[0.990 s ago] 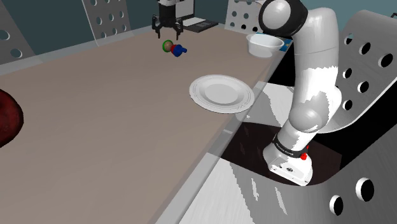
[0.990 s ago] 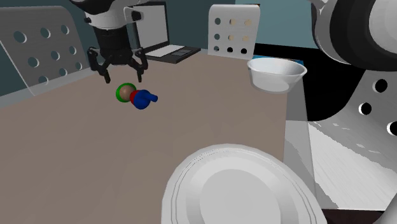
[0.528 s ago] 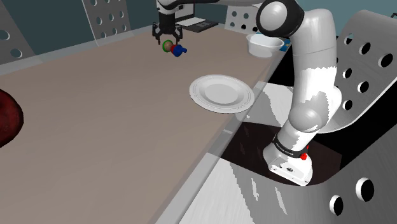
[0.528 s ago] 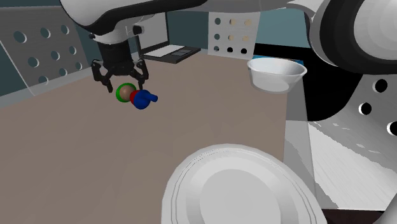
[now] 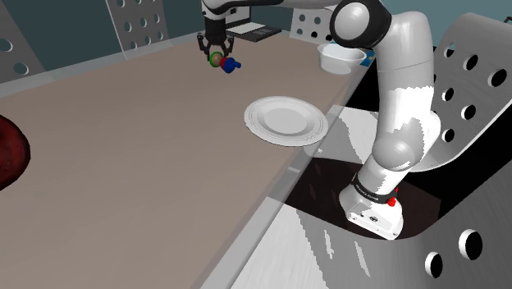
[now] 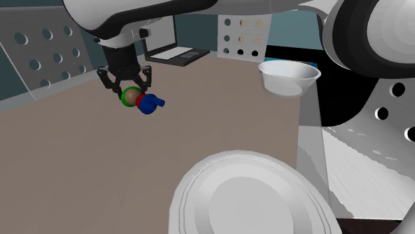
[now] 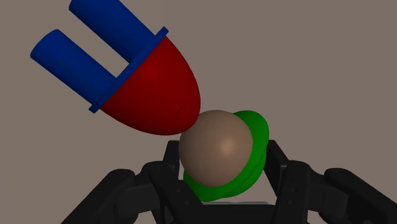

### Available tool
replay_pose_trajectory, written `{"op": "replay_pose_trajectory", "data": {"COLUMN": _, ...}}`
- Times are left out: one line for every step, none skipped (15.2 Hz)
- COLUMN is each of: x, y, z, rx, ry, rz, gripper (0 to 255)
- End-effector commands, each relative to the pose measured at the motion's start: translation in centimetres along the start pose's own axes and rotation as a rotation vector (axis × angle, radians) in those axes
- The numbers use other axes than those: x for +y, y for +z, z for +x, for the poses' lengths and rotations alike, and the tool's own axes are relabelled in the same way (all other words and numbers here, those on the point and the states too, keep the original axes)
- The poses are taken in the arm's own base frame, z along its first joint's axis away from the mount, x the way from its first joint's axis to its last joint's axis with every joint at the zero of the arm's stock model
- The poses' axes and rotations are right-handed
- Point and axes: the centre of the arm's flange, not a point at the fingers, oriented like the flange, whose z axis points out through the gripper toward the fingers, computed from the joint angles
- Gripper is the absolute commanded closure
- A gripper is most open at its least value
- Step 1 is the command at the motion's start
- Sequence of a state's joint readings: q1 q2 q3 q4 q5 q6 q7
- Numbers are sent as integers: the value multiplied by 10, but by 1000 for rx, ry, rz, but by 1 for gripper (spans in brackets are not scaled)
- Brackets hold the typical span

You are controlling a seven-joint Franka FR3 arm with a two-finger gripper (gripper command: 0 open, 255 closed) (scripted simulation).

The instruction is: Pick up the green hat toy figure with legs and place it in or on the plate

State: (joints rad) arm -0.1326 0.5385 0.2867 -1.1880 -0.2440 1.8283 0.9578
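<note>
Wrist view: green-hat toy figure lies on its side on the brown table. Tan head, green hat, red body, two blue legs pointing away from the gripper. Black fingers stand apart, one on each side of the hat and head, very close to them. Contact isn't confirmed, so I read it as open and straddling, not holding.

Progress: reach and descent look done, and the gripper is low around the head end. Left to do: close, lift, carry to the plate, release. Nothing is on the plate yet.

Grip note: the head and hat are rounded, so they could slip or the toy could pivot with the legs hanging off to one side.

Surroundings:
- Second exterior view has the white plate near the bottom edge, well apart from the toy, with bare tabletop between them.
- White bowl sits at the table's far corner, off the direct path.
- Laptop is just behind the gripper at the far edge.
- Dark red object is at the shoulder view's left edge, well away.

Path to the plate looks unobstructed.
</note>
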Motion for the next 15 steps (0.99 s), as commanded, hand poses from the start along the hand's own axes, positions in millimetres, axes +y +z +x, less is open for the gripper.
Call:
{"op": "replay_pose_trajectory", "data": {"x": 0, "y": 0, "z": 0, "rx": 0, "ry": 0, "rz": 0, "gripper": 255}}
{"op": "replay_pose_trajectory", "data": {"x": 0, "y": 0, "z": 0, "rx": 0, "ry": 0, "rz": 0, "gripper": 255}}
{"op": "replay_pose_trajectory", "data": {"x": 0, "y": 0, "z": 0, "rx": 0, "ry": 0, "rz": 0, "gripper": 255}}
{"op": "replay_pose_trajectory", "data": {"x": 0, "y": 0, "z": 0, "rx": 0, "ry": 0, "rz": 0, "gripper": 255}}
{"op": "replay_pose_trajectory", "data": {"x": 0, "y": 0, "z": 0, "rx": 0, "ry": 0, "rz": 0, "gripper": 255}}
{"op": "replay_pose_trajectory", "data": {"x": 0, "y": 0, "z": 0, "rx": 0, "ry": 0, "rz": 0, "gripper": 255}}
{"op": "replay_pose_trajectory", "data": {"x": 0, "y": 0, "z": 0, "rx": 0, "ry": 0, "rz": 0, "gripper": 255}}
{"op": "replay_pose_trajectory", "data": {"x": 0, "y": 0, "z": 0, "rx": 0, "ry": 0, "rz": 0, "gripper": 255}}
{"op": "replay_pose_trajectory", "data": {"x": 0, "y": 0, "z": 0, "rx": 0, "ry": 0, "rz": 0, "gripper": 255}}
{"op": "replay_pose_trajectory", "data": {"x": 0, "y": -5, "z": 1, "rx": 0, "ry": 0, "rz": 0, "gripper": 255}}
{"op": "replay_pose_trajectory", "data": {"x": 0, "y": -10, "z": 2, "rx": 0, "ry": 0, "rz": 0, "gripper": 255}}
{"op": "replay_pose_trajectory", "data": {"x": -1, "y": -15, "z": 2, "rx": 0, "ry": 0, "rz": 0, "gripper": 255}}
{"op": "replay_pose_trajectory", "data": {"x": -1, "y": -21, "z": 3, "rx": 0, "ry": 0, "rz": 0, "gripper": 255}}
{"op": "replay_pose_trajectory", "data": {"x": -1, "y": -26, "z": 4, "rx": 0, "ry": 0, "rz": 0, "gripper": 255}}
{"op": "replay_pose_trajectory", "data": {"x": -1, "y": -31, "z": 5, "rx": 0, "ry": 0, "rz": 0, "gripper": 255}}
